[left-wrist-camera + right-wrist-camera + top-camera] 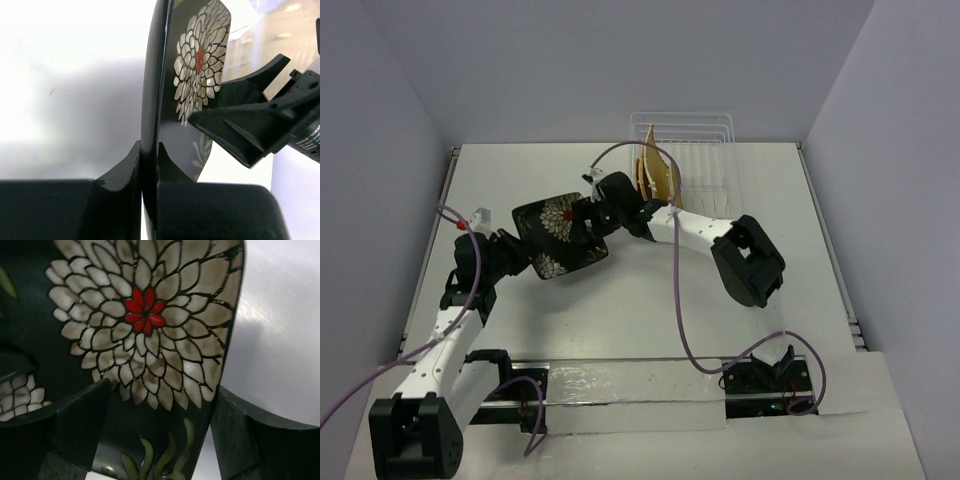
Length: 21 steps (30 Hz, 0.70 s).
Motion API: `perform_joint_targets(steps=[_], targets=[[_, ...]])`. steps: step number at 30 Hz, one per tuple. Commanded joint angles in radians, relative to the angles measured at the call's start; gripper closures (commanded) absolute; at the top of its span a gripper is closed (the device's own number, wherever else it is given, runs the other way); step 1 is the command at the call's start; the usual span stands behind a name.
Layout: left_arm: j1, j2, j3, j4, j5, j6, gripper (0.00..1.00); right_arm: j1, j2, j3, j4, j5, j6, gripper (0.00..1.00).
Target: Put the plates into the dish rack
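The black floral plate (560, 235) is held off the table, tilted, left of centre. My left gripper (525, 250) is shut on its lower left rim; in the left wrist view the fingers (149, 147) pinch the plate (200, 65) edge-on. My right gripper (588, 215) is open at the plate's upper right edge. In the right wrist view its spread gripper (160, 395) frames the flowered face (145, 315), not closed on it. The dish rack (705, 135) stands at the far edge, with woven bamboo plates (656, 172) upright at its left end.
The right arm's elbow (750, 260) hangs over the table's right half. Purple cables loop over the table from both arms. A white wall rises on each side, and a clear strip runs along the near edge by the arm bases (620, 385).
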Motion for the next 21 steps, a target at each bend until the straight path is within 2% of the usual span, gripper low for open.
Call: perform_joint_targets(steps=[1,4,7,9,11,14,16,19,21], targets=[[-0.026,-0.085,0.144,0.141,0.052,0.004,1.00,0.035,-0.164,-0.013,0.013,-0.084,-0.053,0.14],[-0.032,-0.085,0.183,0.074,0.000,0.020,1.00,0.035,-0.260,-0.041,0.011,-0.071,-0.085,0.07],[-0.037,-0.090,0.266,-0.029,-0.120,0.026,1.00,0.034,-0.367,-0.068,0.009,-0.008,-0.106,0.00],[-0.040,-0.098,0.309,-0.054,-0.183,0.029,1.00,0.035,-0.421,-0.072,-0.001,0.051,-0.112,0.00],[-0.041,-0.105,0.392,-0.096,-0.232,0.064,1.00,0.035,-0.511,-0.075,-0.023,0.205,-0.131,0.00],[-0.041,-0.119,0.470,-0.096,-0.203,0.083,1.00,0.033,-0.581,-0.079,-0.035,0.473,-0.156,0.00],[-0.041,-0.129,0.486,-0.063,-0.133,0.079,1.00,0.019,-0.628,-0.083,-0.038,0.567,-0.163,0.00],[-0.041,-0.122,0.539,-0.007,-0.051,0.070,1.00,-0.023,-0.684,-0.106,-0.051,0.620,-0.155,0.00],[-0.044,-0.093,0.598,-0.013,-0.023,0.077,1.00,-0.060,-0.740,-0.149,-0.060,0.592,-0.126,0.00]])
